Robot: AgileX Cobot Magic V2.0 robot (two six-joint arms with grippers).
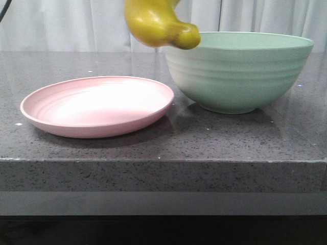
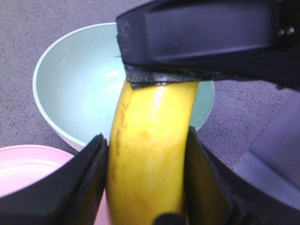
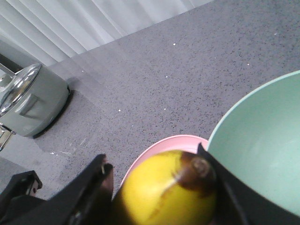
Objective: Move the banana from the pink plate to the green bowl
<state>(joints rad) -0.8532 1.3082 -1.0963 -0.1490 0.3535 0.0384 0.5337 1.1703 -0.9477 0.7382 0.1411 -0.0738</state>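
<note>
The yellow banana (image 1: pixel 158 25) hangs in the air at the top of the front view, above the gap between the pink plate (image 1: pixel 51 120) and the green bowl (image 1: pixel 240 76), its tip at the bowl's left rim. Both grippers are out of the front view. My left gripper (image 2: pixel 145 136) is shut on the banana (image 2: pixel 150 154), both fingers flush against its sides. A finger of the right gripper (image 2: pixel 201 42) lies over the banana's far part. My right gripper (image 3: pixel 153 159) holds the banana's brown-tipped end (image 3: pixel 164 192). The plate is empty. The bowl (image 2: pixel 79 84) is empty.
The speckled grey stone table has its front edge (image 1: pixel 163 161) close to the plate. A metal pot (image 3: pixel 28 98) stands far off on the table. White curtains hang behind the table.
</note>
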